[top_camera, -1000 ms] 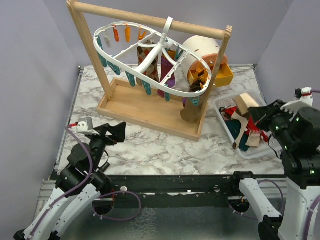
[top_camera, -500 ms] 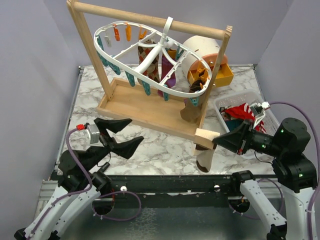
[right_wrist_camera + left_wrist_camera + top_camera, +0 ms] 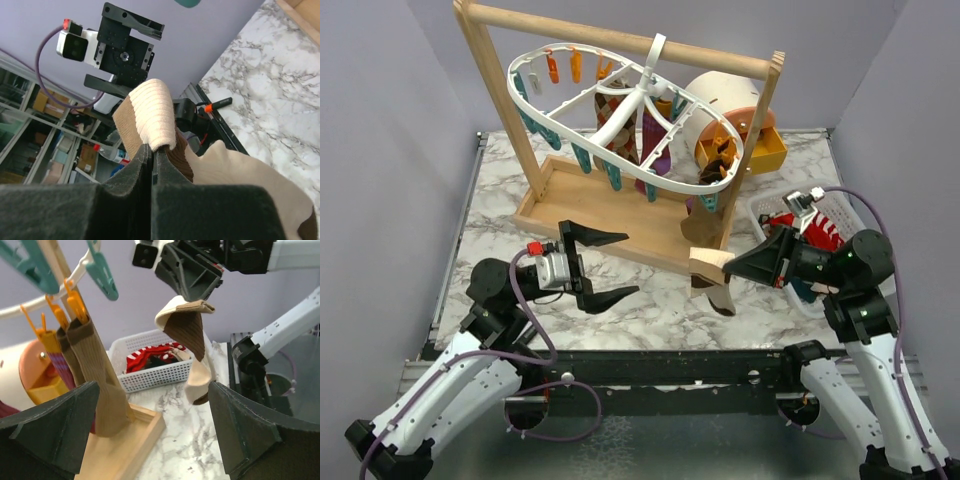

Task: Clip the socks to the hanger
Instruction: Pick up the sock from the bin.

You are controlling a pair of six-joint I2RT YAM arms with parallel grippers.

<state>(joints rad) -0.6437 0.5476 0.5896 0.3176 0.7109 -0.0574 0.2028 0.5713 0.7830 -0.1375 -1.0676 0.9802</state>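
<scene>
Left gripper (image 3: 618, 265): jaws spread wide, empty, facing the sock. The ribbed cream-and-brown sock (image 3: 712, 275) dangles limp at mid-table, just in front of the white plastic hanger (image 3: 638, 98). Right gripper (image 3: 732, 264) is clamped tight on its folded end. Best next move, I judge: the left takes the loose end and spreads the soft knit flat for a clip.

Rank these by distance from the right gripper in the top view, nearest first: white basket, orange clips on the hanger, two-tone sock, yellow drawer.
From the right gripper:
1. two-tone sock, pinched at its tips.
2. white basket, just behind, to the right.
3. yellow drawer, farther back on the right.
4. orange clips, far back left on the hanger.
</scene>
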